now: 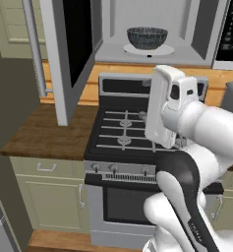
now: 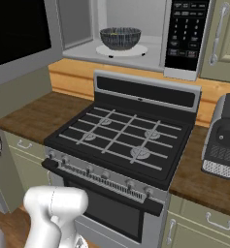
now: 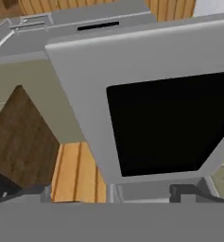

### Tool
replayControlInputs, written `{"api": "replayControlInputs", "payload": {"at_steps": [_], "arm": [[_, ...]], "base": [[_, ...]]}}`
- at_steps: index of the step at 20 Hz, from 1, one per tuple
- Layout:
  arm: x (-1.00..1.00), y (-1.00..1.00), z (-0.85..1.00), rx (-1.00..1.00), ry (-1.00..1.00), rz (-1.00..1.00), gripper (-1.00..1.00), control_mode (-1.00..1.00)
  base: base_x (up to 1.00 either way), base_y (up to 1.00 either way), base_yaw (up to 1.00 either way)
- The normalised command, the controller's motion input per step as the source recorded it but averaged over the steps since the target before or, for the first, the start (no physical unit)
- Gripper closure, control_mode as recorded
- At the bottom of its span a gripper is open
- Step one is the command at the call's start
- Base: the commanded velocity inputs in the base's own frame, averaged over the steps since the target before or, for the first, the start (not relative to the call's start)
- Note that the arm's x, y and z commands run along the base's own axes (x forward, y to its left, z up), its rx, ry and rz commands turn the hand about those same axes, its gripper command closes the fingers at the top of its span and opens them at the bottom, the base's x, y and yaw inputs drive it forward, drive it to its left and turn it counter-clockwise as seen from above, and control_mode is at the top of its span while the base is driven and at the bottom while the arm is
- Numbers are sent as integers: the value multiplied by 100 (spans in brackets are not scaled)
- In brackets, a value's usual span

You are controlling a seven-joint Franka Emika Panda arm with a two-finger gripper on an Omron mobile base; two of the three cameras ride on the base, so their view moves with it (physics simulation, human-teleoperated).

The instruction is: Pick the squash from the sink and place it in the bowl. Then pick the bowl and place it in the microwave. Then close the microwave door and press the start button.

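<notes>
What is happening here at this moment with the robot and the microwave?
The bowl already sits on the white turntable inside the microwave, above the stove. The microwave door stands wide open to the left. The white arm is raised in front of the stove, and the hand camera faces the door's black window from close by. Likely it will close the door next.

In front of me the microwave [image 1: 152,29] stands open above the stove. Its pale grey cavity holds the bowl [image 1: 147,37], dark and patterned, upright on the white round turntable [image 1: 148,48]. The microwave door [image 1: 71,54] is swung wide to the left, black glass window edge-on, its long silver bar handle [image 1: 35,47] on the outer side
</notes>
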Motion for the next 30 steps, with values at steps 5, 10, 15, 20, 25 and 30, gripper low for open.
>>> {"api": "replayControlInputs", "payload": {"at_steps": [5, 10, 15, 20, 25, 30], "arm": [[-35, 99, 0, 27, -15, -10, -100, -100], [-29, 85, -8, 24, -6, -8, -100, -100], [8, 90, -7, 1, 1, -12, -100, -100], [-16, 59, -1, 0, 4, -9, -100, -100], [46, 33, -14, -4, 7, -10, -100, -100], [65, 51, -29, -11, 0, -14, -100, -100]], "base": [[0, 0, 0], [0, 0, 0], [0, 0, 0], [0, 0, 0], [0, 0, 0], [0, 0, 0]]}}
